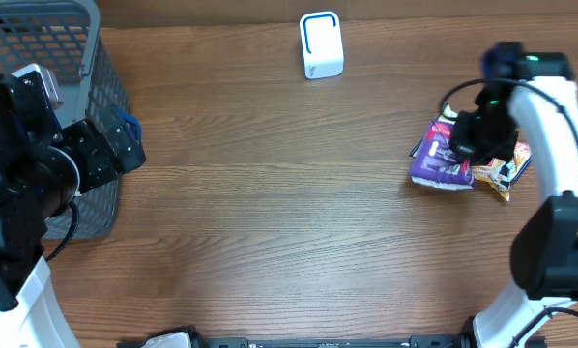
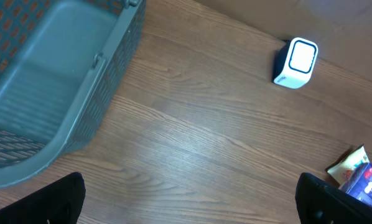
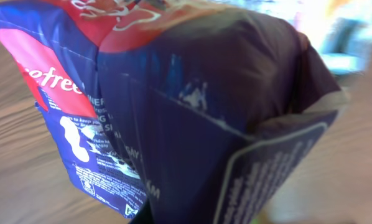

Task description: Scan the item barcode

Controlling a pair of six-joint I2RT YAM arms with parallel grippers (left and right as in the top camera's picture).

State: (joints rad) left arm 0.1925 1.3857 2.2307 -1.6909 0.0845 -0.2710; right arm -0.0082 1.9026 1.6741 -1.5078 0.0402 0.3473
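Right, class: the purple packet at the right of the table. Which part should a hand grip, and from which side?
From above, pinching the soft film at one end. The purple packet hangs from the right hand above the table with an orange packet close beside it, so a side approach looks cramped. The right hand is shut on it this way.

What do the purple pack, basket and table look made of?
The purple pack looks like thin glossy plastic film: creased, with sheen. The basket looks like grey matte moulded plastic, with lattice walls. The table shows wood grain; solid wood or laminate, cannot tell.
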